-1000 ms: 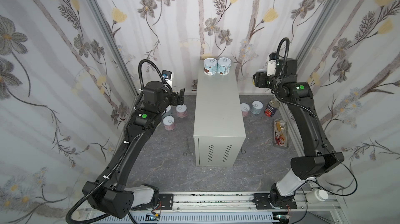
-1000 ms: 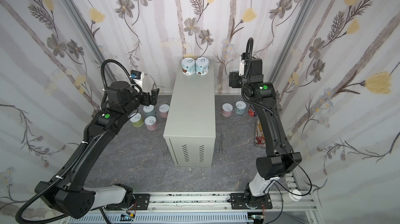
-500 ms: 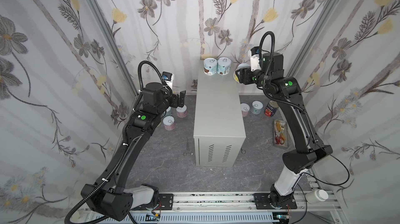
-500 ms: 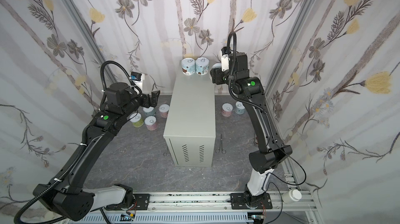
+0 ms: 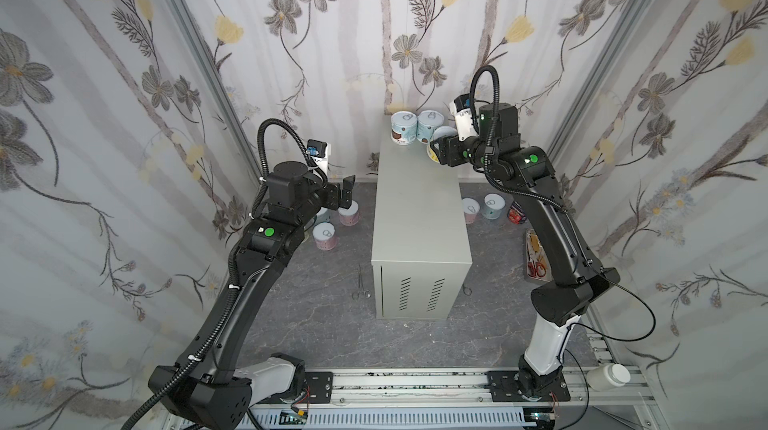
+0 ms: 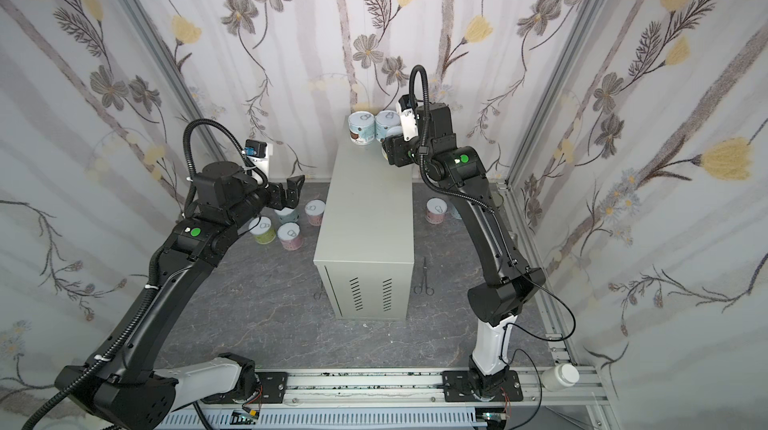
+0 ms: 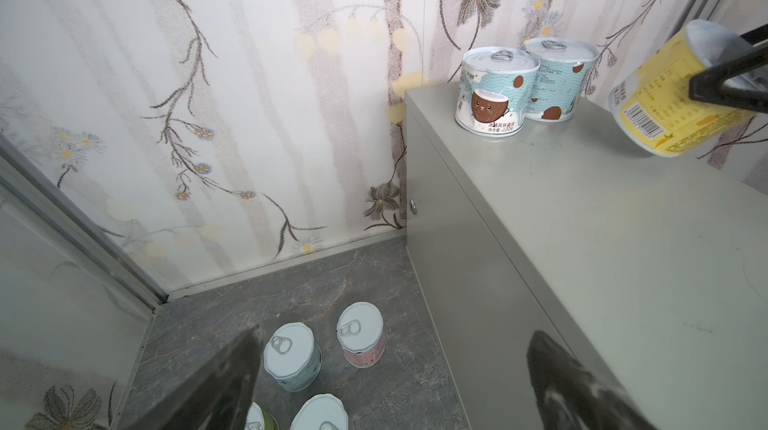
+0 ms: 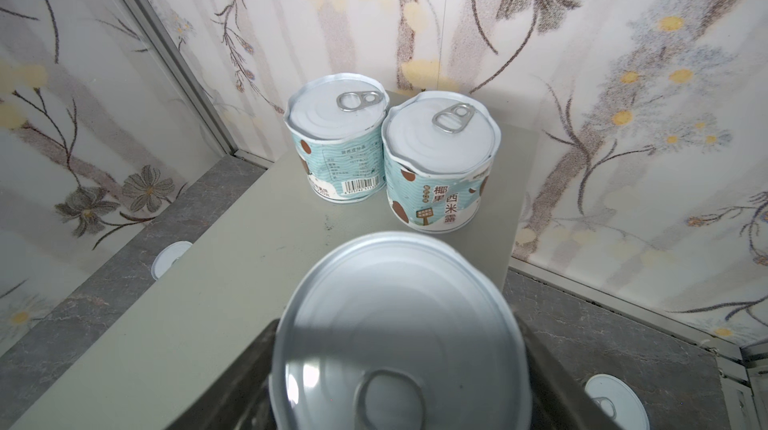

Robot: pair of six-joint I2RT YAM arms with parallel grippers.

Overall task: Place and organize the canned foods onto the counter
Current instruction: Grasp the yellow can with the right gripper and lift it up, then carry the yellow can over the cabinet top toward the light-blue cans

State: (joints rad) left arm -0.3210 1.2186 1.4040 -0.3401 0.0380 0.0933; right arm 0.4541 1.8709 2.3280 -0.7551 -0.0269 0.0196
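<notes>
Gripping a tilted yellow can (image 5: pixel 434 153) over the far end of the counter (image 5: pixel 419 216), the right gripper (image 5: pixel 437 147) sits beside two blue cans (image 5: pixel 404 128) in both top views; the left gripper (image 5: pixel 345 196) has its fingers spread wide above floor cans (image 5: pixel 325 236). Left wrist view: the yellow can (image 7: pixel 673 103) hangs just above the countertop. Right wrist view: it fills the foreground, apart from the blue cans (image 8: pixel 440 158).

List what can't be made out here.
yellow can, held in the right gripper: mostly covered by that gripper in both top views; right wrist view shows only its blurred lid.
dark can on the floor: mostly behind the right arm in a top view.
green can: cut off by the left wrist view's edge.
tray: contents too small, partly behind the right arm.
</notes>
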